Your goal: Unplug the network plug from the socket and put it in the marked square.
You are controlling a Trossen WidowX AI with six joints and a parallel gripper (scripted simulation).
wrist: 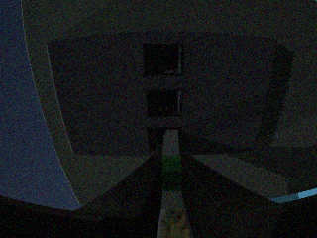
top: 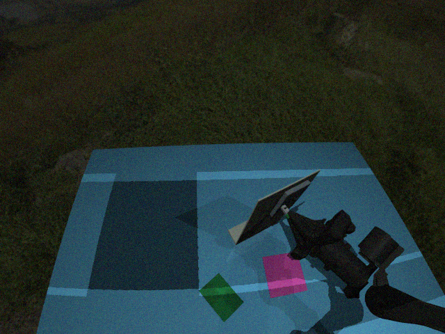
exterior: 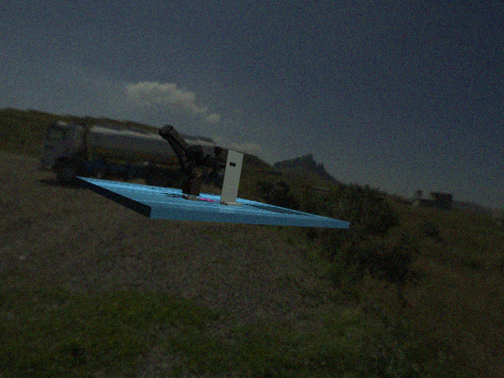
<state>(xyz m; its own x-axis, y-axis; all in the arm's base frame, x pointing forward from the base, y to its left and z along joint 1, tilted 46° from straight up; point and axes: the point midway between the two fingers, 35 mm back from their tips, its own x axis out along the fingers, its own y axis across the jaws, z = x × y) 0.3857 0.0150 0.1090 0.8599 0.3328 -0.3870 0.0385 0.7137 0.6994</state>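
The upright panel [top: 250, 223] [exterior: 232, 183] stands on the table, its socket side facing my arm. The pale plug [top: 284, 209] [wrist: 170, 142] with a green part is at the lowest opening, at the panel's front; how deep it sits is not clear. My gripper [top: 288, 214] [wrist: 170, 163] is shut on the plug, one dark finger on each side. The green part shows between the fingers in the wrist view. The thin tab cannot be made out. A pink square [top: 279, 270] and a green square [top: 220, 298] are marked on the table in front of the panel.
Two more dark openings, an upper one [wrist: 161, 59] and a middle one [wrist: 163, 103], lie above the plug in the wrist view. The panel's pale foot [top: 237, 232] sticks out at its left end. My arm reaches over the table [top: 143, 309] from the right, beside the pink square.
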